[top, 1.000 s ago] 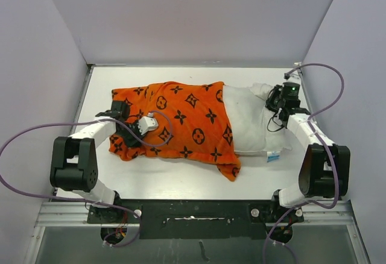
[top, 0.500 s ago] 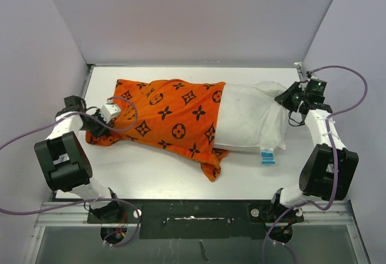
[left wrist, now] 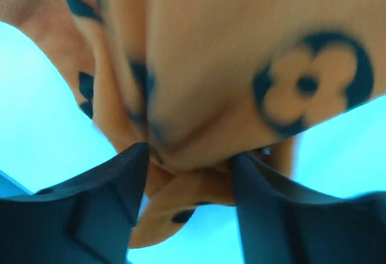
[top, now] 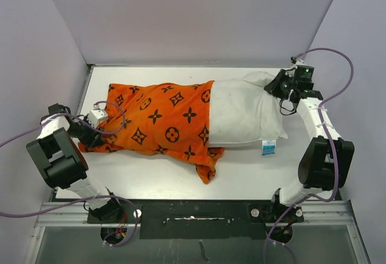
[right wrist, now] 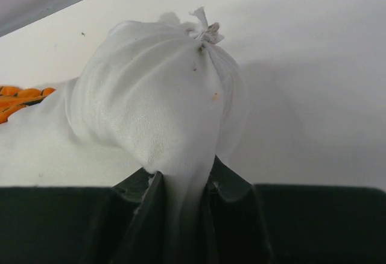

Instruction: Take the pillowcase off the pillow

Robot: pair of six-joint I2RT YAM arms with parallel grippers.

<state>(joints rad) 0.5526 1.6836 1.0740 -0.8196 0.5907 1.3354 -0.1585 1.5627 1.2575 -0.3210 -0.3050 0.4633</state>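
no legible txt, tag [top: 269, 148] on pillow [top: 244, 110] too small to read

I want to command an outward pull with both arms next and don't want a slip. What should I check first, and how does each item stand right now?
1. Left gripper pinching the pillowcase: not ok, it's opening and the fabric is loose in it.
2. Right gripper clamped on the pillow corner: ok.
3. Pillow's right end out of the case: ok; the rest is covered.
4. Tag free of the orange fabric: ok.
5. Room leftward on the table: not ok; the left gripper is near its edge.
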